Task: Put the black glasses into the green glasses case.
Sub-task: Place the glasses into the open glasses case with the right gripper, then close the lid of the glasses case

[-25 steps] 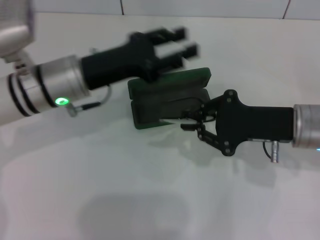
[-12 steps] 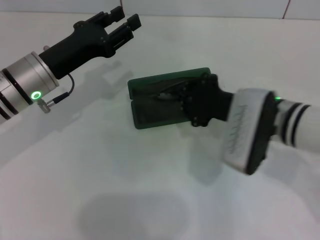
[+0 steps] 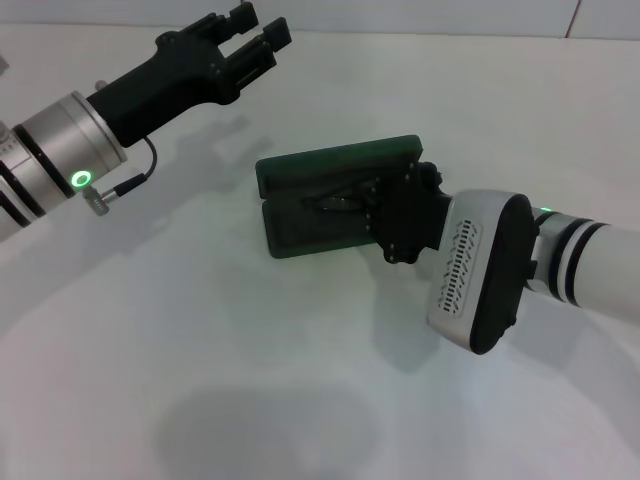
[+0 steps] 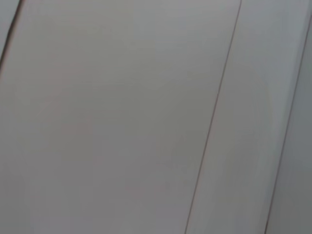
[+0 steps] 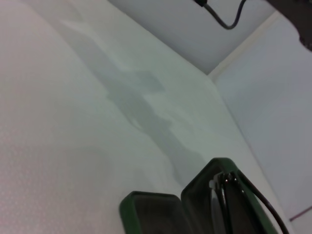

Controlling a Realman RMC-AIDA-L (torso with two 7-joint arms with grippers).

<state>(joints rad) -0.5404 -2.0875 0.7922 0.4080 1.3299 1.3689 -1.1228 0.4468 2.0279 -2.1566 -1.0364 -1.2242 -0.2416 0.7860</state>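
Note:
The green glasses case [image 3: 330, 165] lies open in the middle of the white table. The black glasses [image 3: 335, 201] are held over its dark interior. My right gripper [image 3: 388, 215] reaches in from the right and sits over the case's right end, holding the glasses. The right wrist view shows the open case [image 5: 151, 214] with the glasses [image 5: 222, 187] held over one half, a thin temple arm running along it. My left gripper [image 3: 258, 28] is open and empty, raised at the far left, well clear of the case.
The white table [image 3: 200, 350] extends around the case, with a wall along its far edge. The left wrist view shows only a pale surface with thin seams. A cable [image 5: 229, 19] of the left arm shows in the right wrist view.
The left arm pulled back from over the case to the far left. The right gripper turned and moved onto the case's right end with the glasses, which it still holds.

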